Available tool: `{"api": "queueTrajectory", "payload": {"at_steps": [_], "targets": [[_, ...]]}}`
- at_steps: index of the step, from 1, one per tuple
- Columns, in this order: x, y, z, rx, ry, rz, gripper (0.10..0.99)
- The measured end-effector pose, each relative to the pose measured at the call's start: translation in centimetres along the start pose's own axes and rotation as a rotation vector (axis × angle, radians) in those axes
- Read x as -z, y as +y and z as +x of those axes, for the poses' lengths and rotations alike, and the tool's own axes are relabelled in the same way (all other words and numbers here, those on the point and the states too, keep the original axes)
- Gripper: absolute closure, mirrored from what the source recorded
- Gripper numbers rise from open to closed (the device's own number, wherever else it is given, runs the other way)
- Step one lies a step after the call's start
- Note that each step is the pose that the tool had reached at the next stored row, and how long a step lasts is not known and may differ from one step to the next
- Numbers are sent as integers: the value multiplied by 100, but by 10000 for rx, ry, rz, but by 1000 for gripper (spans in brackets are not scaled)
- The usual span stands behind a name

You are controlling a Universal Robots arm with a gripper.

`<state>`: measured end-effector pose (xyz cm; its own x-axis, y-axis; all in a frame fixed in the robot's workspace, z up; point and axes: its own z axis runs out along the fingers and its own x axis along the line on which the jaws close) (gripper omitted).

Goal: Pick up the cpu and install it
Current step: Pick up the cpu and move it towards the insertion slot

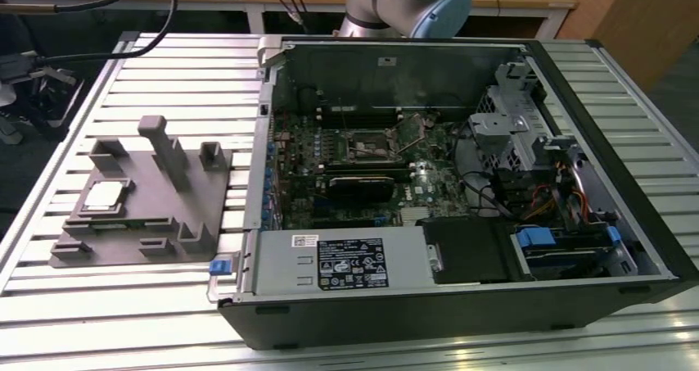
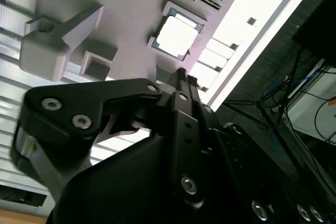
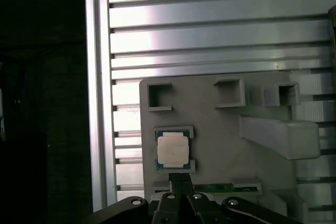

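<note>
The cpu (image 1: 105, 195), a small pale silver square, lies flat in a recess of the grey plastic tray (image 1: 175, 207) at the exterior view's left. Both wrist views look down on it from well above: the cpu (image 3: 173, 149) (image 2: 177, 35) sits just beyond my gripper's tips. My gripper (image 3: 181, 178) (image 2: 184, 73) hangs over the tray's edge, shut, its black fingertips pressed together with nothing between them. The square socket frame (image 1: 368, 147) sits on the motherboard inside the open computer case (image 1: 459, 305).
The tray (image 3: 220, 124) carries upright posts (image 1: 164, 146) and small box-shaped pockets (image 3: 229, 93). It rests on a slatted aluminium table (image 1: 131, 305). Past the table's edge is dark floor (image 3: 42, 103). The arm's base (image 1: 404, 2) stands behind the case.
</note>
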<state>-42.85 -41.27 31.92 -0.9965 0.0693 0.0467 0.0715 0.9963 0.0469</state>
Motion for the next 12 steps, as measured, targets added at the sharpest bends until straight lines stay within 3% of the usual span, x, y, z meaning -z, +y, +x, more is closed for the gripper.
{"api": "queueTrajectory", "payload": {"at_steps": [2,3,4,9,11,12], "targets": [[-16,-1,-1,-1,9,2,922],[-29,-2,-1,0,9,1,855],[-42,-3,-2,0,11,1,855],[-100,-5,-10,-2,66,-32,620],[-112,-7,-11,1,77,-176,506],[-118,-6,-11,4,84,-256,506]]}}
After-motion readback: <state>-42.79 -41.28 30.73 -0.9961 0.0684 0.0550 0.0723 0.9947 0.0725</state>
